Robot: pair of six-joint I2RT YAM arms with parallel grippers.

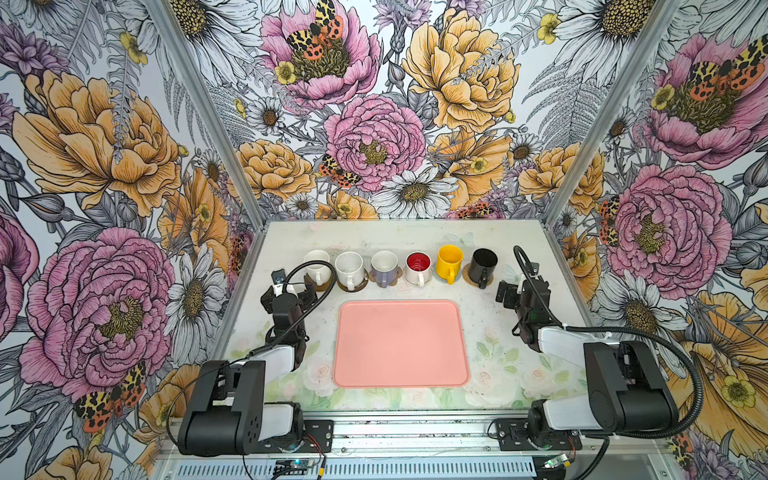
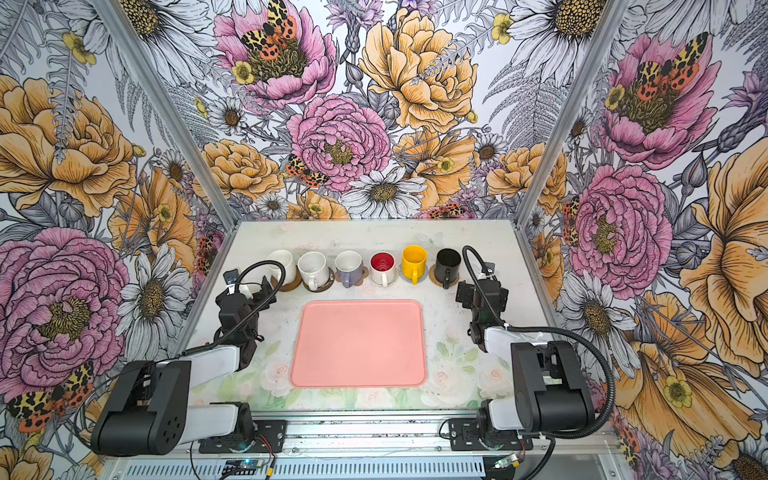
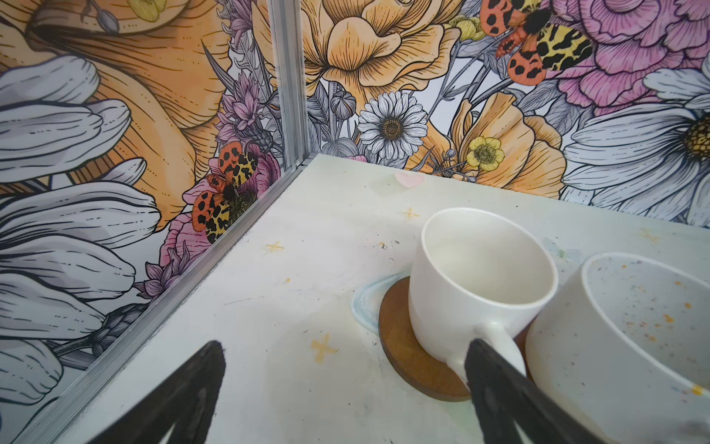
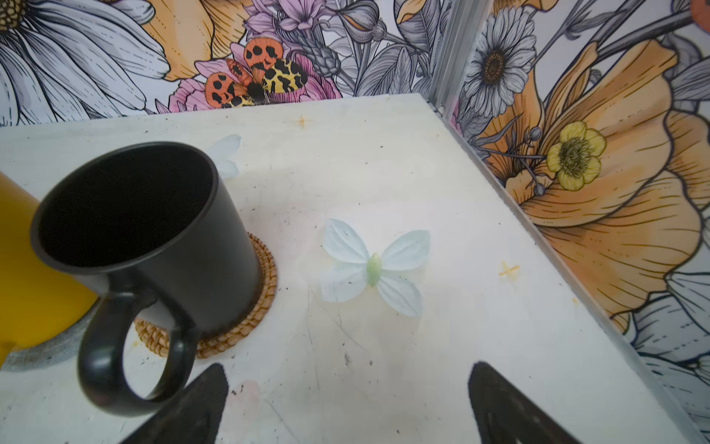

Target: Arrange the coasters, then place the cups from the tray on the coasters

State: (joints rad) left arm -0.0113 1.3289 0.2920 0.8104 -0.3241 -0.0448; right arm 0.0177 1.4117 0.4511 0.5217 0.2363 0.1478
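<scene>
Closest to the lens in the left wrist view, your left gripper [image 3: 345,350] has its jaws spread wide, with only bare desk [image 3: 292,307] between them. Just ahead of it, towards its inner side, the white cup [image 3: 480,276] stands upright and empty on a dark brown coaster [image 3: 403,346]. Its handle points back at the gripper. One of the fingers [image 3: 495,380] overlaps that handle in this view, and you cannot tell whether they touch. Mind that relation: I judge any retreat should run straight back along the handle's line, not sideways into it or into the empty speckled cup [image 3: 622,326] just beside it.

Further out from that gripper, in a top view, the lavender cup [image 1: 384,268] and the red-lined cup [image 1: 417,266] stand upright on coasters [image 1: 360,287] of their own. Between your two grippers, on the arms' side of the row, the tray [image 1: 399,345] holds nothing.

Beyond it come the yellow cup [image 1: 449,259] and the black cup [image 4: 146,238], which sits on the rattan coaster [image 4: 265,292]. The black cup's inside is too dark to read. It is ahead of your right gripper [image 4: 349,367] on its inner side, with the handle just beside one finger. That gripper's jaws are also wide apart and empty. Every cup appears seated, so I judge only the withdrawal remains.
</scene>
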